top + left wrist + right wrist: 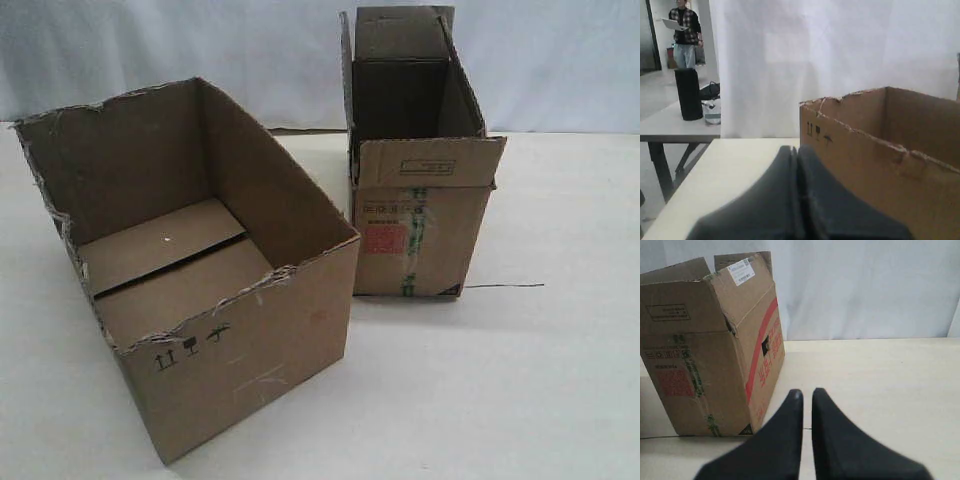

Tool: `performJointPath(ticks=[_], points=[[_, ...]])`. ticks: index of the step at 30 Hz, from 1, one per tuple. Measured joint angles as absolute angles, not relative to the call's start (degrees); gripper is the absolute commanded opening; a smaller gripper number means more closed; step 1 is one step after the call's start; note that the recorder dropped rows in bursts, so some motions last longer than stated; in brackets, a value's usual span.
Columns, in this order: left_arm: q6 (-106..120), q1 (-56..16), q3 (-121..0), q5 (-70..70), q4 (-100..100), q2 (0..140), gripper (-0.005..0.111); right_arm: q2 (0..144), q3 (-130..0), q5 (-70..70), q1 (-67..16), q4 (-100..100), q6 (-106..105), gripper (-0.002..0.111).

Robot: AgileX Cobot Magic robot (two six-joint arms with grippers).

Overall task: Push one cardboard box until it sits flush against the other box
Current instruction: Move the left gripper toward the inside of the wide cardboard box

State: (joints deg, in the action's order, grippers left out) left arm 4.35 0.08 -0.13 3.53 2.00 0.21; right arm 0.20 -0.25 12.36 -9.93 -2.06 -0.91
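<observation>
The cardboard box is wide and open-topped with a ragged rim and black symbols, and it stands at the front left, turned at an angle. The other box, narrower and taller with flaps, a red stamp and green tape, stands behind it to the right. One corner of the wide box nearly meets it, and their walls are not parallel. Neither gripper shows in the exterior view. My left gripper is shut and empty, just beside the cardboard box. My right gripper is shut with a thin slit, empty, a short way from the other box.
A thin dark wire lies on the white table right of the taller box. A white backdrop closes the rear. Past the table's edge, the left wrist view shows another table with a black cylinder and a person.
</observation>
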Motion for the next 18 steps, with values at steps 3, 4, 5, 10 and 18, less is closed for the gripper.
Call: performJointPath(ticks=[3, 4, 5, 10, 18], points=[[4.35, 0.08, -0.13, -1.59, 2.0, 0.21, 0.0, 0.2, -0.25, 12.36, -9.93, -2.06, -0.91, 0.005], [4.35, 0.08, -0.13, -4.1, 2.0, 0.18, 0.0, 0.2, -0.25, 12.36, -9.93, -2.06, -0.91, 0.005], [4.35, 0.08, -0.13, -7.83, 2.0, 0.18, 0.0, 0.2, -0.25, 12.36, -9.93, -2.06, -0.91, 0.005], [5.9, 0.73, -6.4, -13.59, 11.38, 6.03, 0.0, 0.2, -0.25, 12.36, -9.93, -2.06, -0.91, 0.005], [19.78, 0.38, -54.9, 59.0, 11.09, 49.76, 0.0, 0.2, -0.25, 12.36, -9.93, -2.06, -0.91, 0.005]])
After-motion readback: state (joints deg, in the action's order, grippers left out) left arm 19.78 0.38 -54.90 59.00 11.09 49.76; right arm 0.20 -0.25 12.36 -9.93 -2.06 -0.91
